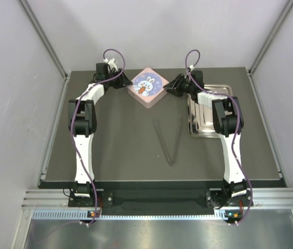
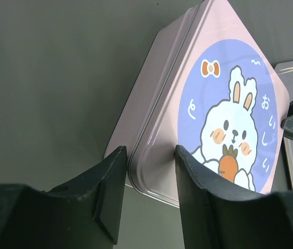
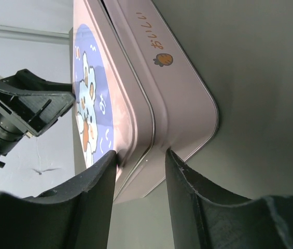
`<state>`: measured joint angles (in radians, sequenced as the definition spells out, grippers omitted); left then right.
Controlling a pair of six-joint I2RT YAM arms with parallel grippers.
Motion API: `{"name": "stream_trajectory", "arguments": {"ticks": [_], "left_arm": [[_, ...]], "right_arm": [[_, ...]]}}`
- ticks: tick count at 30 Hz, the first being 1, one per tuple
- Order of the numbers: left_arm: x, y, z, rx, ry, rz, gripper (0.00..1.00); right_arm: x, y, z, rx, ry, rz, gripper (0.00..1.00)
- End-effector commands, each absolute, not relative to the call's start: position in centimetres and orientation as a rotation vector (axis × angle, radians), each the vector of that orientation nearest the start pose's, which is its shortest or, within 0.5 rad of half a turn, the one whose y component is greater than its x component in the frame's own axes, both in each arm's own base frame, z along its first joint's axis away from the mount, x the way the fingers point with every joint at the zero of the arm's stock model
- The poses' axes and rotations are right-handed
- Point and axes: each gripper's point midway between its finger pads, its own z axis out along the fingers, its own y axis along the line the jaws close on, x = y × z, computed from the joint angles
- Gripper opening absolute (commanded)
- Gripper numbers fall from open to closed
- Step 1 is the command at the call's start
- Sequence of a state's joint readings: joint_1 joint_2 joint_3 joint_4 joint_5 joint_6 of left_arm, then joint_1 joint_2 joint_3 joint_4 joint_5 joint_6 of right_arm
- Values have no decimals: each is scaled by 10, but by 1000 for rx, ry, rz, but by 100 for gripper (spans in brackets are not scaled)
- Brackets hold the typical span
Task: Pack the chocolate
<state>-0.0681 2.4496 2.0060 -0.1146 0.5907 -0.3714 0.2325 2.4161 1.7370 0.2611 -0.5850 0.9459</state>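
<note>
Pale walls [image 1: 11,104] on 3 sides, dark matte table [image 1: 120,150] in the middle. We see the pink box [image 1: 147,88] with the rabbit lid at upper centre of the top view, turned so its corners point left and right like a diamond.

Both arms reach to the upper part of the frame. The left gripper [image 1: 119,82] is at the box's left corner and the right gripper [image 1: 173,85] is at its right corner.

Left wrist view: the 2 fingers [image 2: 110,187] stand apart and straddle the near corner of the box, 1 over the lid and 1 just outside the wall. We cannot tell whether they pinch it.

Right wrist view: same picture. The fingers [image 3: 97,192] are apart with the box corner between them, 1 at the lid rim and 1 against the side wall. Contact looks close, but we cannot tell whether it is a real clamp. The other arm's gripper shows at the left of that frame.

Dark V-shaped tongs [image 1: 163,142] lie flat at table centre, well apart from both grippers. A metal tray [image 1: 200,129] sits at right, under the right arm.

Chocolate: no view shows any pieces, so we cannot tell where it is.
</note>
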Motion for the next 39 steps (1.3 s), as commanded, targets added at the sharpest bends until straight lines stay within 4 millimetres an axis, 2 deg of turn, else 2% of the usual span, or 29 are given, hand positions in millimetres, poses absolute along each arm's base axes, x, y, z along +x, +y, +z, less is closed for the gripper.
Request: {"name": "stream_trajectory", "arguments": {"ticks": [1,5,8,14,17,22,26,29,32,34,37,39], "left_arm": [[608,-173,107,111,2103,-926,46],[606,-171,96,95,2136,-910,48],[605,-168,94,87,2149,-894,56],[608,-168,121,65,2110,-908,66],[612,-163,141,34,2083,-869,70],[616,-149,163,-25,2066,-791,72],[616,-144,189,-47,2022,-763,72],[612,-154,206,-20,1981,-830,67],[605,-175,210,29,1962,-924,59],[599,-189,204,57,1971,-989,51],[595,-208,184,89,2004,-1023,42],[593,-219,166,99,2034,-1036,41]], "right_arm": [[586,268,110,277,2062,1293,41],[588,265,105,295,2075,1268,40],[587,263,99,295,2092,1247,39],[586,255,98,328,2099,1212,37],[587,251,97,360,2096,1186,37],[586,251,96,363,2097,1185,38],[587,251,96,366,2088,1196,39],[588,252,98,356,2081,1203,41],[590,254,102,345,2070,1214,43],[593,256,109,328,2040,1235,46],[595,258,115,319,2015,1257,50],[596,259,118,311,2007,1259,51]]}}
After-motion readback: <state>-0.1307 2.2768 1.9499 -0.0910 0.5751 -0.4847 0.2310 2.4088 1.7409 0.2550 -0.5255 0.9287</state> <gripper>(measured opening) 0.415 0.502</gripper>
